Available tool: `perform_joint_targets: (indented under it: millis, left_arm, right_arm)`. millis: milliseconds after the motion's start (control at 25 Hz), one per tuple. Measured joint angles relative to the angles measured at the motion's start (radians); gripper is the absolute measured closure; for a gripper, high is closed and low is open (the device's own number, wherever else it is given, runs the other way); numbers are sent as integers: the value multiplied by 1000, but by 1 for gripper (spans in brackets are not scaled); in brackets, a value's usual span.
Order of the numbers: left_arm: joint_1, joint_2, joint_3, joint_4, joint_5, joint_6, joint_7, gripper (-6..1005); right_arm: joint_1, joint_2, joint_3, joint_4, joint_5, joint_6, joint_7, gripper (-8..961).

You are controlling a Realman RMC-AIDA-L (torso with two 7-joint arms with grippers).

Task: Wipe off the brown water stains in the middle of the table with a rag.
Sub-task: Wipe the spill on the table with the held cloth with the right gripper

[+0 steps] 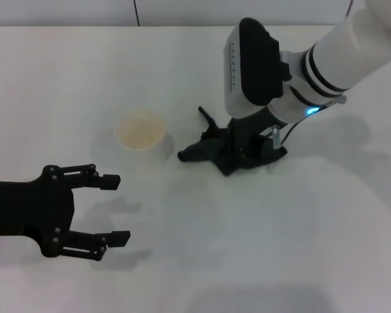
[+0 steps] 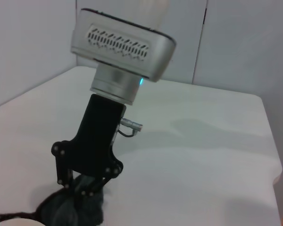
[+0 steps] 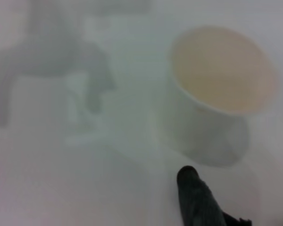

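Right gripper (image 1: 238, 151) is down on the rag (image 1: 205, 149), fingers pinching the dark cloth against the table (image 1: 280, 235), just beside the paper cup (image 1: 141, 130). We judge it is pressing to wipe. No brown water stains visible; perhaps under the cloth. Left gripper (image 1: 114, 210) hovers spread, well apart.

- Head view: bright, even overhead light; white counter (image 1: 65, 72) near washed out w/ mild glare.
- Soft grey shadows under left claw (image 1: 111, 210) & beside right arm.
- Left wrist view: fairly clear, slightly soft.
- Right wrist view: hazy, out of focus; cup (image 3: 217, 89) blurred, low contrast.
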Motion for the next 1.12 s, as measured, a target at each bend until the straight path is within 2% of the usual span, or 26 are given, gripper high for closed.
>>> perform_joint_targets:
  millis: [160, 320, 440, 560, 800, 1000, 1120]
  left_arm:
    - [-2, 0, 0, -1, 0, -5, 2, 111]
    - [-7, 0, -1, -1, 0, -13, 3, 111]
    - [-7, 2, -6, -1, 0, -16, 4, 111]
    - [-8, 5, -14, -4, 1, -17, 7, 111]
    - [-13, 9, -39, -19, 1, -25, 17, 111]
    - [-27, 17, -67, -61, 2, -28, 27, 111]
    - [-39, 22, -80, -87, 2, -30, 28, 111]
  right_arm:
    - [-12, 8, -16, -21, 27, -52, -4, 810]
    - [-62, 9, -57, -123, 89, -154, -5, 803]
    - [-97, 7, -59, -189, 98, -198, -3, 797]
    - [-113, -2, -34, -192, 83, -193, -1, 791]
    - [-180, -9, 150, -182, -31, -248, -58, 779]
    - [-246, -13, 375, -206, -46, -410, -198, 770]
    - [-264, -23, 468, -211, -47, -490, -225, 764]
